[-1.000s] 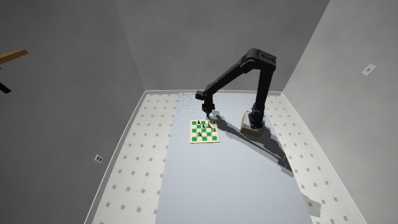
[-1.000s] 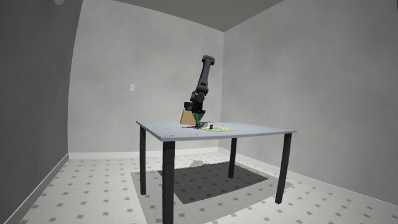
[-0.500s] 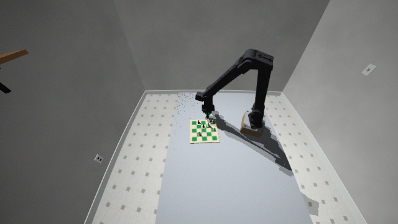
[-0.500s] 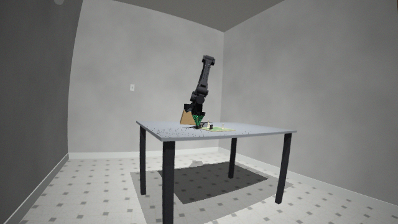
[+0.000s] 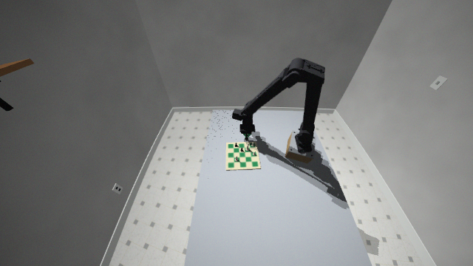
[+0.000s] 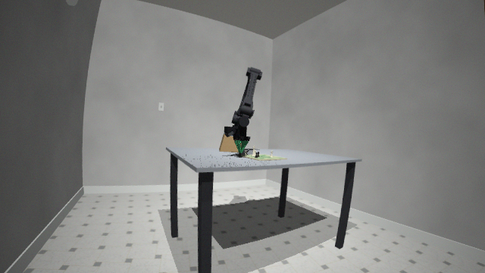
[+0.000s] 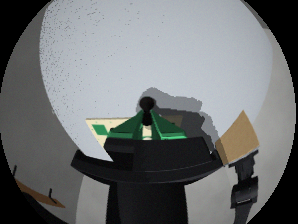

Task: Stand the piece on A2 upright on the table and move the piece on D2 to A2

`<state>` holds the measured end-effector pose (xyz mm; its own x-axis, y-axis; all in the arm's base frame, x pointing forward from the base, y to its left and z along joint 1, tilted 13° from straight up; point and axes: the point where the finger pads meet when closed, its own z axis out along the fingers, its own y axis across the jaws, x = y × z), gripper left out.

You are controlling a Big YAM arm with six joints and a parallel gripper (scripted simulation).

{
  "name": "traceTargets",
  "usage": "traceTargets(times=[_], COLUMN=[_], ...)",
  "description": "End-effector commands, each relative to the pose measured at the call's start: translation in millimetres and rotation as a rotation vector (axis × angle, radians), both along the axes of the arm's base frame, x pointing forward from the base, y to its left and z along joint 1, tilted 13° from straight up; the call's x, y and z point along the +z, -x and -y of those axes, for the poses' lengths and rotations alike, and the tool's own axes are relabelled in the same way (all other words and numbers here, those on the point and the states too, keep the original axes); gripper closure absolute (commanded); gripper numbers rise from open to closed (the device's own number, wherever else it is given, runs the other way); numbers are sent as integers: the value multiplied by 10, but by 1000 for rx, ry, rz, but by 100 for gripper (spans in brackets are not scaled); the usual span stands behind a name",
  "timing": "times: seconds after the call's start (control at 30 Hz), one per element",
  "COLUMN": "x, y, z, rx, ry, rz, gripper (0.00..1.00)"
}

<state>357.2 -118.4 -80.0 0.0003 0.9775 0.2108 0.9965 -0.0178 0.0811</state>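
Dark piece (image 5: 246, 139) (image 6: 241, 154) (image 7: 146, 103), its round end showing beyond the fingertips, is clenched in the gripper (image 5: 247, 137) (image 6: 241, 152) (image 7: 147, 113), just beside the edge of the chessboard (image 5: 227, 157) (image 6: 273, 158) (image 7: 94, 121). Which lettered square it belongs to is too small to read. Its long axis runs roughly in line with the green fingers, the round end pointing away from the palm; whether it is quite upright cannot be told.

The fingers aim down and draw together in a narrow V. Above them the black arm (image 5: 271, 89) (image 6: 247, 95) slopes up to a high elbow, then drops steeply to its mount on a wooden block (image 5: 299, 159) (image 6: 227, 144) (image 7: 241, 137).

More pieces, pale and dark, stand on the green-and-cream squares, crowded toward the corner near the gripper. Board and block sit on a pale blue-grey table (image 5: 222, 207) (image 6: 303, 164) (image 7: 175, 50), speckled at one end, with black legs. Around it are a dotted tile floor (image 5: 159, 192) (image 6: 125, 235) and plain grey walls (image 5: 240, 48) (image 6: 170, 68).

The fingers (image 5: 245, 136) (image 6: 238, 145) have lowered toward the table (image 5: 222, 222) (image 6: 311, 156) (image 7: 150, 50).
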Motion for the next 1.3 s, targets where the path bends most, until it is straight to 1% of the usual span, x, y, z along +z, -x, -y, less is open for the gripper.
traceTargets(times=[0.0, 1.27], x=[63, 76], y=[-48, -76], z=[8, -20], rx=[-4, -1], ry=[11, 10], rz=[25, 23], gripper=[100, 100])
